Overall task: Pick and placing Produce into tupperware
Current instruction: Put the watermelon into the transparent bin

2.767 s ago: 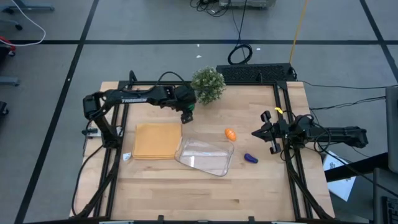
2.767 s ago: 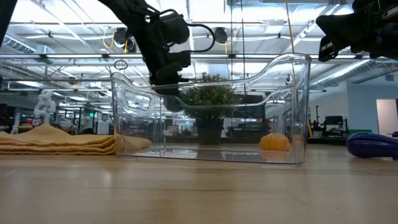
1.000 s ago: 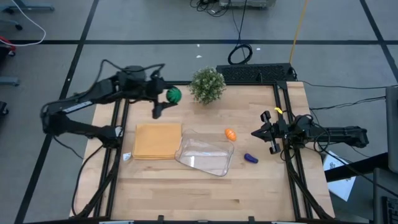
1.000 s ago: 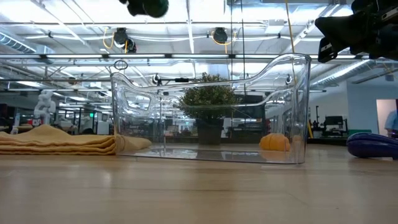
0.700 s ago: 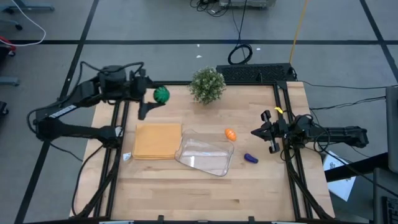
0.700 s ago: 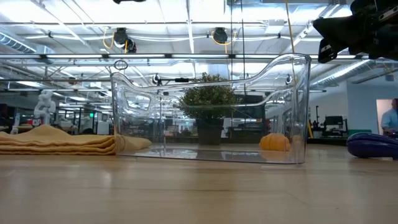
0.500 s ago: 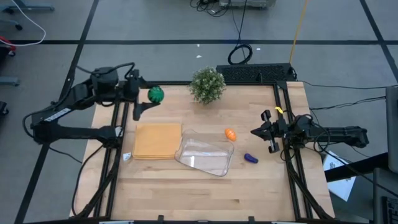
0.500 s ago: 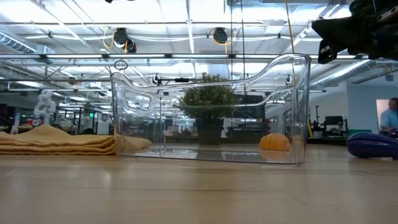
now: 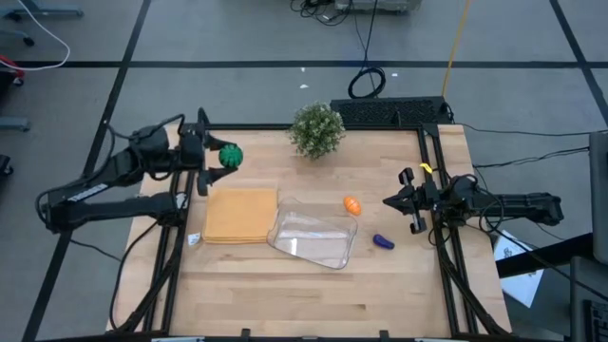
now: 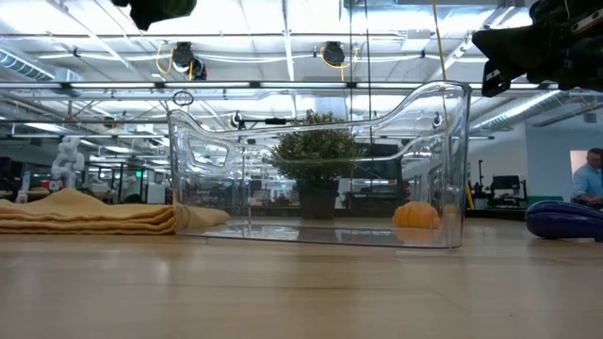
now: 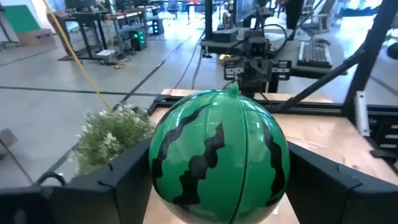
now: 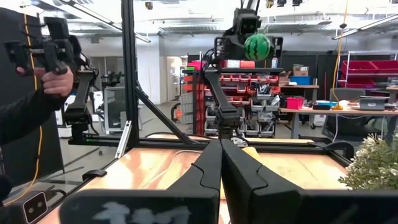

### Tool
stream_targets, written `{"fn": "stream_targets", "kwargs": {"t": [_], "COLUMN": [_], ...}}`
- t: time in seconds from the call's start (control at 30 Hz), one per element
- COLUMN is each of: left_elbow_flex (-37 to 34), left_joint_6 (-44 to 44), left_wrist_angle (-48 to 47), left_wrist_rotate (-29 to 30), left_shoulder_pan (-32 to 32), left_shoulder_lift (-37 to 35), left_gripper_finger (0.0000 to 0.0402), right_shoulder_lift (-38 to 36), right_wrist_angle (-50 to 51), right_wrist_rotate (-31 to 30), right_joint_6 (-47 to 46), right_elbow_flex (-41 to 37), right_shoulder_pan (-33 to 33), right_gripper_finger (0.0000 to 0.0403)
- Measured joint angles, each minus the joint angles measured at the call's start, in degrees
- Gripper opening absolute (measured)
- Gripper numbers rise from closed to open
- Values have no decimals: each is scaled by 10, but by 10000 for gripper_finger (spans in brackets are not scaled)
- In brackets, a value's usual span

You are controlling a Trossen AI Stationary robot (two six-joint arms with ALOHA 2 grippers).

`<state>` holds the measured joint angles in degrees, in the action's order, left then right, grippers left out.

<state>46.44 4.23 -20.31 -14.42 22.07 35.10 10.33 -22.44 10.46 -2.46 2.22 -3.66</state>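
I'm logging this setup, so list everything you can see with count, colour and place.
watermelon toy: one, green with dark stripes, held up over the table's far left corner
orange piece: one, orange, on the table just beyond the container
purple piece: one, purple, right of the container
container: one, clear, mid-table
mat: one, tan, left of the container
potted plant: one, green, far edge
left gripper: closed on the watermelon toy
right gripper: shut, waiting at the right edge

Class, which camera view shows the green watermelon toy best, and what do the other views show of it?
The left wrist view: the watermelon toy fills it, stripes clear, held between the left gripper fingers. The high view shows a small green ball; the right wrist view shows it far off; the low view shows no green.
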Motion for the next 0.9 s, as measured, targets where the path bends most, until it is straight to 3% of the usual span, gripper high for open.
{"fn": "stream_targets", "kwargs": {"t": [0.13,0.3,0.53,0.9], "left_elbow_flex": [-40,-104,-177,-221], "left_joint_6": [-6,-30,-51,-32], "left_wrist_angle": [14,97,187,229], "left_wrist_rotate": [-6,-8,-17,-2], "left_shoulder_pan": [-12,-31,-64,-117], "left_shoulder_lift": [-37,-80,-86,-98], "left_gripper_finger": [296,296,296,296], "right_shoulder_lift": [0,0,0,0], "right_wrist_angle": [0,0,0,0], "right_wrist_rotate": [0,0,-1,-2], "right_joint_6": [-5,-5,-4,-9], "right_elbow_flex": [0,0,0,0], "right_shoulder_pan": [0,0,0,0], "right_gripper_finger": [0,0,0,0]}}
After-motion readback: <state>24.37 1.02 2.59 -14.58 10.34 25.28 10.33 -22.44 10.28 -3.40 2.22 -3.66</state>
